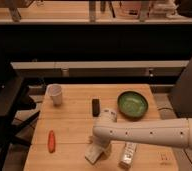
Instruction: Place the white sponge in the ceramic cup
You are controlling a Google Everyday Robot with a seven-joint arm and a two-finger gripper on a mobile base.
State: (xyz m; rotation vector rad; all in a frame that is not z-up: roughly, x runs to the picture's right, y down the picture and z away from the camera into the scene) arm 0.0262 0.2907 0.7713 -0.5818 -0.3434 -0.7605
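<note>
The gripper (100,148) sits low on the sponge (93,154), well apart from the cup (54,94); jaws' state unclear; soft, light pad, best pinched across its short sides

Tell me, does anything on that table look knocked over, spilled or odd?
Nothing spilled. The ceramic cup stands upright, the green bowl sits level. The white sponge lies askew near the front edge, under the claw.

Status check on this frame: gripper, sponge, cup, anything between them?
Gripper down at white sponge, near table edge. Ceramic cup upright, far-left corner, empty-looking. Orange carrot-like item lies between, left of sponge.
</note>
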